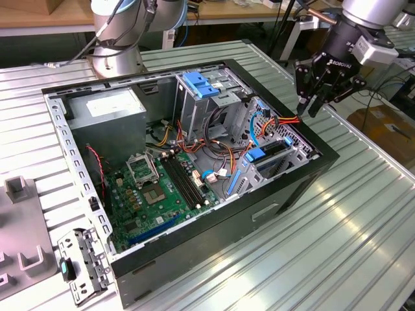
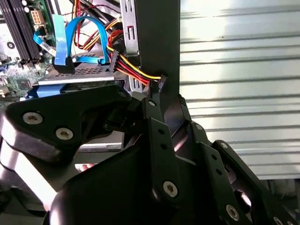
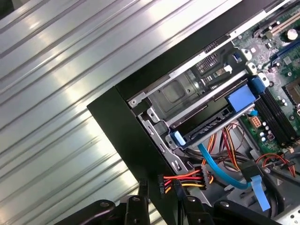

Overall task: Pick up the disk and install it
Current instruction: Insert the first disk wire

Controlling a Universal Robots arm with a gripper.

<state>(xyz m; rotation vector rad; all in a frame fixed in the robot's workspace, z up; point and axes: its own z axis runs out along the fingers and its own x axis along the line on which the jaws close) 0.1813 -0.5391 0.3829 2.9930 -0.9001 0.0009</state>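
The disk point(image 1: 269, 154), dark grey with blue carrier rails, lies flat in the low drive bay at the corner of the open computer case point(image 1: 214, 227). It also appears in the first wrist view as the disk point(image 3: 211, 124) and in the second wrist view as the disk point(image 2: 89, 70). My gripper point(image 1: 309, 109) hangs just above the case wall beside that bay, apart from the disk. It is open, its black fingertips point(image 3: 142, 190) narrowly apart on either side of a black power plug point(image 3: 162, 180) with red, yellow and black wires resting on the wall's edge.
A thin blue cable point(image 3: 220, 168) loops from the disk's end. A tall metal cage with a blue latch point(image 1: 198, 84) stands behind the bay, and the green motherboard point(image 1: 155, 188) lies beside it. A loose metal bracket point(image 1: 81, 262) and grey fixtures point(image 1: 19, 227) sit on the ribbed table.
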